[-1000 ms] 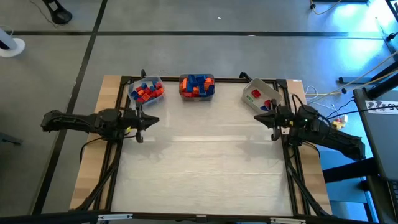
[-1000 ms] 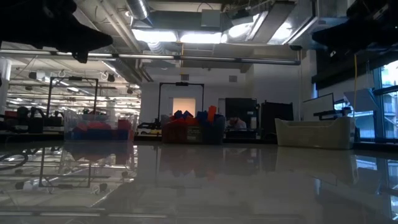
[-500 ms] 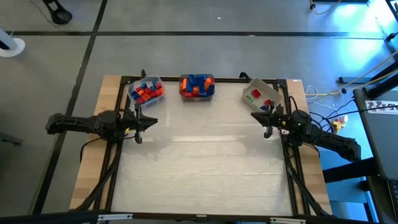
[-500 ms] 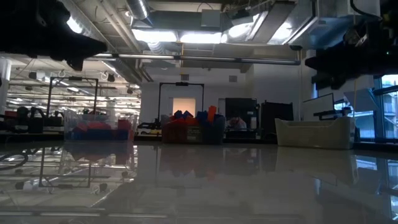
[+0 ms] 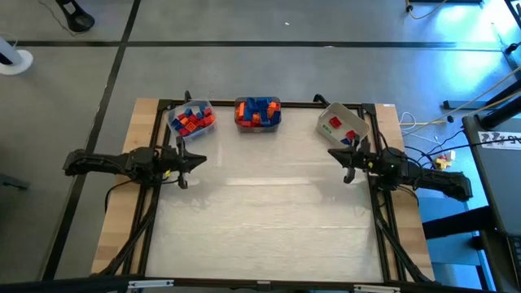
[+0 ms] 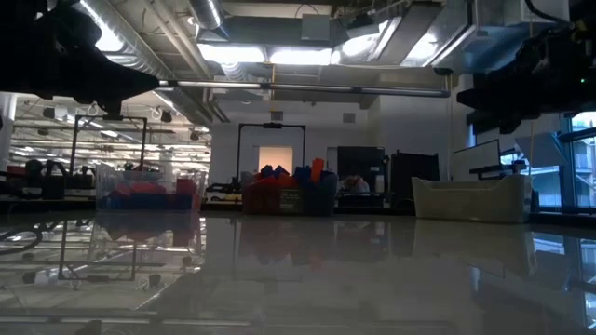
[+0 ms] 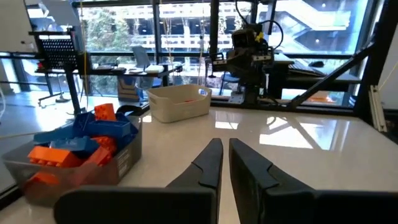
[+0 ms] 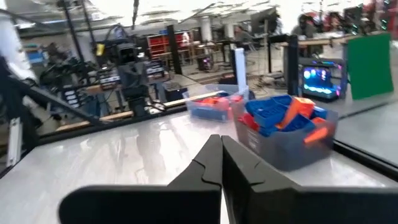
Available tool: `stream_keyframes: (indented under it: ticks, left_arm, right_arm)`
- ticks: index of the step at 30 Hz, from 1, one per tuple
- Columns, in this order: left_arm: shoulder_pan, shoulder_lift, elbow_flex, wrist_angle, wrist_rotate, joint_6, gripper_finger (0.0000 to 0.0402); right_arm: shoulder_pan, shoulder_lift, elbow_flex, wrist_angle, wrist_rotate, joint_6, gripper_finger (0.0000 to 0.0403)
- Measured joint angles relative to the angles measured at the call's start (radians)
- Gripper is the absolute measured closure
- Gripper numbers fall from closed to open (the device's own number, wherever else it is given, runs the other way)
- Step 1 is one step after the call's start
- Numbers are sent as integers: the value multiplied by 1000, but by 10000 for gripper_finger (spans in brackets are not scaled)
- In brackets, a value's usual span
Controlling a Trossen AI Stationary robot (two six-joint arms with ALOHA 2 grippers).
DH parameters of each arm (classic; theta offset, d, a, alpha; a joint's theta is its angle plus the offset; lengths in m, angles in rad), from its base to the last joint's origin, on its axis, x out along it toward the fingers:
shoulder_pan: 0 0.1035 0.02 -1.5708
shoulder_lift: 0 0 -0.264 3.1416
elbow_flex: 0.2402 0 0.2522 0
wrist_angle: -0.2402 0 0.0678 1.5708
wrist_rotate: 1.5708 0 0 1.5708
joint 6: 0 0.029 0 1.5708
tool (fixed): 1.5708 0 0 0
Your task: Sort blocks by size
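Overhead, blocks in clear bin, middle bin heaped, white bin sparse, both hands closed, empty.

I see three bins along the far edge of the pale bench: clear bin left, grey bin middle, white bin right, tilted. Cables beside bench.

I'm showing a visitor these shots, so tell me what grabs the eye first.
Three bins line the table's far edge: a clear bin at left and a grey bin in the middle, both heaped with red, orange and blue blocks, and a pale bin at right holding only a few. The left gripper and right gripper hang empty at either side, fingers shut.
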Motion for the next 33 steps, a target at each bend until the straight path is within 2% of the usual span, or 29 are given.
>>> stream_keyframes:
  ticks: [6, 12, 33]
  left_arm:
    - [-4, 0, 0, -1, 5, 48, 392]
    - [-4, 1, 0, -18, 133, 56, 392]
    - [11, 2, 0, -17, 129, 71, 392]
  right_arm:
    - [102, 0, -1, 2, 20, -55, 399]
    - [123, 0, -1, -5, -13, -74, 397]
    - [122, 0, -2, 5, -16, -74, 396]
